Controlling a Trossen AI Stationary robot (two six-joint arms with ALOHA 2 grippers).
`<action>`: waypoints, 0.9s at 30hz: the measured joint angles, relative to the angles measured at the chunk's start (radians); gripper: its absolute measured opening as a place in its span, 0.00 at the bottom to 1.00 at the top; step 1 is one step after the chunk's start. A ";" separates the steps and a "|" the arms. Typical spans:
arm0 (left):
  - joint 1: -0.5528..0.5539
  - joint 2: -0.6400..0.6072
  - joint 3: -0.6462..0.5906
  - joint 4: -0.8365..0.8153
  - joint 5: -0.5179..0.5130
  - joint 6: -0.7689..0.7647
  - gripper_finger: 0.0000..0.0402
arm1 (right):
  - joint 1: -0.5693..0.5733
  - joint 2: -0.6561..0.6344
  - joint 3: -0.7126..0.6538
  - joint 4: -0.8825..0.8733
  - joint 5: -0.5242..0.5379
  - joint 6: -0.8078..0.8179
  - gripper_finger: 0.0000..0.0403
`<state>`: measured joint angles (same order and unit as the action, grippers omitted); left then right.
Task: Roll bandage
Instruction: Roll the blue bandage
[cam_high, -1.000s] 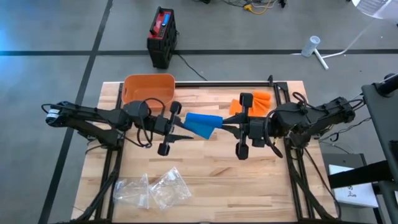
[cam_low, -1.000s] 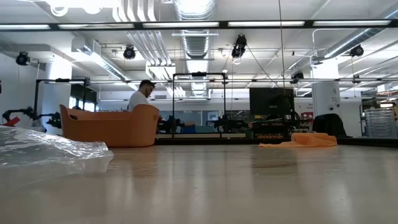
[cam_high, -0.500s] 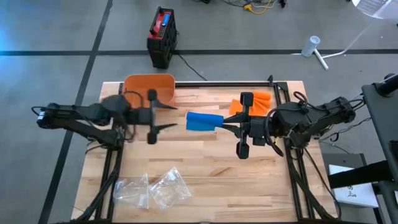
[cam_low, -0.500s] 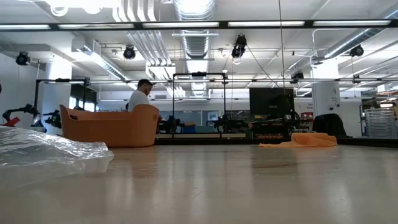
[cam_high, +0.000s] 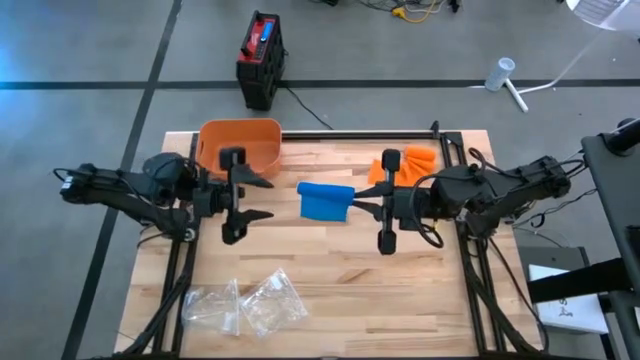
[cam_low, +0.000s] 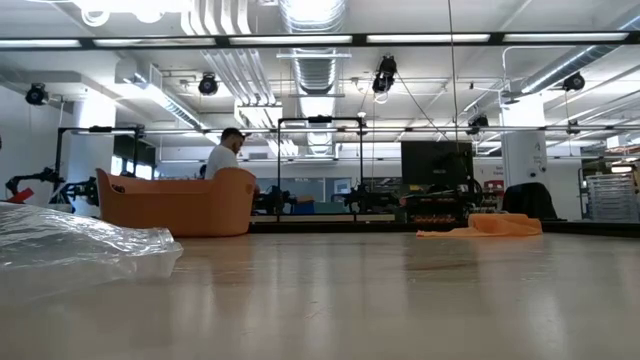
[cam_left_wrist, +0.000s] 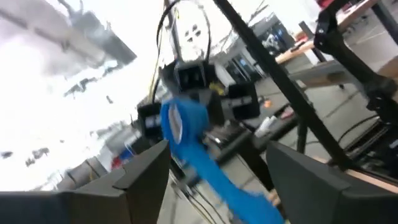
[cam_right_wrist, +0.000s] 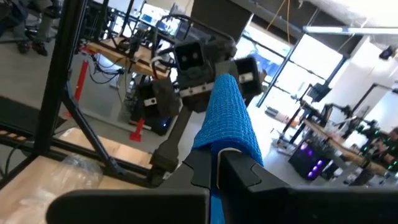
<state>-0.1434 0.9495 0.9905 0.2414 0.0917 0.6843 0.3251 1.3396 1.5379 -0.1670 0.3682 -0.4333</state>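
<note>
The right tool was pressed together on one end of the blue bandage, holding it up over the middle of the wooden counter; in the right wrist view the blue bandage rose straight out from between the dark fingers. The left tool stood spread, its two fingers apart and empty, just short of the bandage's free end, with a clear strip of counter between that tool and the blue cloth. In the left wrist view the bandage hung ahead of the left tool, its rolled end facing the camera and a tail trailing down. Behind the left tool, at the counter's far edge, sat an orange basket, almost touching the arm. Behind the right tool, near the far edge, lay folded orange cloth. On the near side of the left tool, well apart from it and close to the counter's front edge, lay crumpled clear plastic bags. The broad stretch of counter in front of the right tool was bare wood. In the low view a person showed far off behind the basket.
</note>
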 joint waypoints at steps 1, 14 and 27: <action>-0.001 0.010 0.000 0.030 0.000 0.010 0.65 | -0.003 0.000 0.000 -0.007 0.000 0.011 0.01; 0.001 0.203 0.111 0.083 -0.052 -0.039 0.80 | -0.005 0.005 0.000 -0.094 -0.046 0.004 0.01; 0.006 0.278 0.177 0.007 -0.079 -0.080 0.60 | -0.005 0.005 0.000 -0.131 -0.100 0.014 0.01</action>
<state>-0.1375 1.2273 1.1679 0.2485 0.0127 0.6046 0.3199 1.3441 1.5379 -0.2980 0.2678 -0.4191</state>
